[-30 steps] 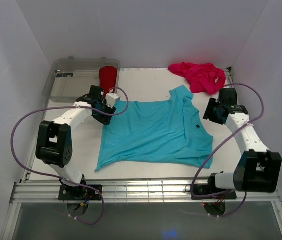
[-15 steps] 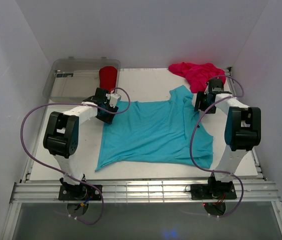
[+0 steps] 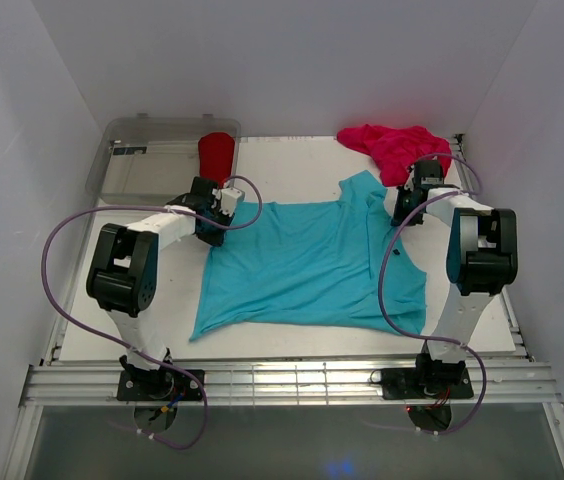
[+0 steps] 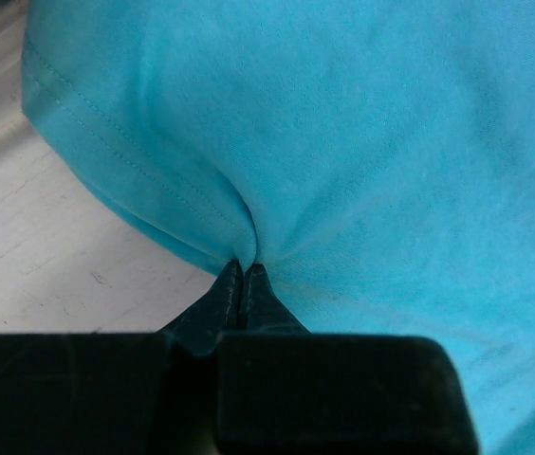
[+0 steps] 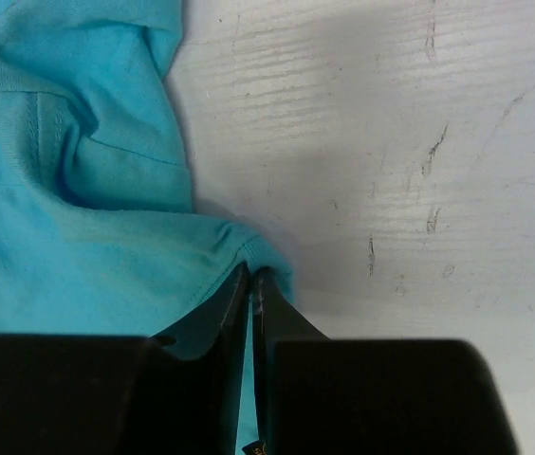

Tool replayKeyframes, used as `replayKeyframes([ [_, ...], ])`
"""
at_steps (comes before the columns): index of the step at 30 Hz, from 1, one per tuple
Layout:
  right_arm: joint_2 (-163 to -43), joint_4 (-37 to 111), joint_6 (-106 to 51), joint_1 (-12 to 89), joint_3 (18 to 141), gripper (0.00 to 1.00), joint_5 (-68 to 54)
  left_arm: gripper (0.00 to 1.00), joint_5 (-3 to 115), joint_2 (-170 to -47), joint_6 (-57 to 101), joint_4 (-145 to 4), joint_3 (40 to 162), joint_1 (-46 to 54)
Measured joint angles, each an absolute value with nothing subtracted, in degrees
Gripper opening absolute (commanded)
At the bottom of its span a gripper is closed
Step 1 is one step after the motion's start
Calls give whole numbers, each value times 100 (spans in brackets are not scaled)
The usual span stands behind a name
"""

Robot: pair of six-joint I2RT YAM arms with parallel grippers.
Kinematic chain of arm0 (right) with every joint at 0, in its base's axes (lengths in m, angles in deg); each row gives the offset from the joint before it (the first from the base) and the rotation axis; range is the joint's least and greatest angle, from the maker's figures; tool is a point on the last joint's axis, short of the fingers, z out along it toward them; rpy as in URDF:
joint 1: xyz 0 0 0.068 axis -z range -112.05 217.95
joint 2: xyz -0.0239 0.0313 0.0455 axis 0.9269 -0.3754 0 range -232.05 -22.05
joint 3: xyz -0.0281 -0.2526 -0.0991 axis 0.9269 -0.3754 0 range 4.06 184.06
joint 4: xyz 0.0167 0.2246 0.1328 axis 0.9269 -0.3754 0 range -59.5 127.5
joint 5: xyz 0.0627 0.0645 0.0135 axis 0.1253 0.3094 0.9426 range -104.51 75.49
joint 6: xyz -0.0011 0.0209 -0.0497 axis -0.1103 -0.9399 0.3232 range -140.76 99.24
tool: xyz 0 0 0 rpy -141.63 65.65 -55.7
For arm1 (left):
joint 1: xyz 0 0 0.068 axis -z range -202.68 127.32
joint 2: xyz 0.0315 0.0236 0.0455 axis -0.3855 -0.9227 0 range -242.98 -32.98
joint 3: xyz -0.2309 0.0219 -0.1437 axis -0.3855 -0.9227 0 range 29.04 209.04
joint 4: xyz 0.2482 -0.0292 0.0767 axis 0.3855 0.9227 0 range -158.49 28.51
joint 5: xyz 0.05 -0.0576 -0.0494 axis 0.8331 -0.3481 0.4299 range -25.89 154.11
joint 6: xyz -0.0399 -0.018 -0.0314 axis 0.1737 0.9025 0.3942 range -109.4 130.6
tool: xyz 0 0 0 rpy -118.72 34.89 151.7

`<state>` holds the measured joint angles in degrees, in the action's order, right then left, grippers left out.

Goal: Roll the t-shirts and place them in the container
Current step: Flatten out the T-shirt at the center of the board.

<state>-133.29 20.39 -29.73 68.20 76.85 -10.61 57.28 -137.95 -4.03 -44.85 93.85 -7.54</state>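
A turquoise t-shirt [image 3: 312, 265] lies spread flat in the middle of the table. My left gripper [image 3: 224, 222] is shut on its far left hem; in the left wrist view the cloth [image 4: 343, 142] puckers at the pinched fingertips [image 4: 244, 270]. On the other side, my right gripper [image 3: 402, 212] is shut on the shirt's far right edge near the sleeve, with turquoise fabric [image 5: 78, 246] caught between its tips [image 5: 250, 275]. A magenta pink t-shirt [image 3: 400, 150] lies crumpled at the far right. A red t-shirt [image 3: 217, 152] sits rolled at the far left.
A clear plastic bin [image 3: 147, 160] stands at the far left corner, the red roll at its right end. White walls close in the table on three sides. Purple cables [image 3: 52, 250] loop beside each arm. A metal rail [image 3: 282, 380] runs along the near edge.
Both grippers have closed on the turquoise shirt's far edge. The right arm swung in from the right side to the shirt's sleeve corner; the left arm shifted slightly forward.
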Motion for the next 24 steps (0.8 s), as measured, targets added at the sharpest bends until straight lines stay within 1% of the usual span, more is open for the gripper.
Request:
replayKeyframes([
  [6, -13299, 2063, -3113, 6903, 7674, 8, -1367, 0, 5790, -13784, -405, -4546, 9344, -765],
  [14, -13157, 1941, -3192, 7500, 7630, 8, -1756, 0, 5833, -13710, -399, -4660, 9235, -890],
  [24, -13154, 1738, -3238, 7524, 7615, 8, -2053, 0, 5914, -13668, -405, -4677, 9189, -901],
])
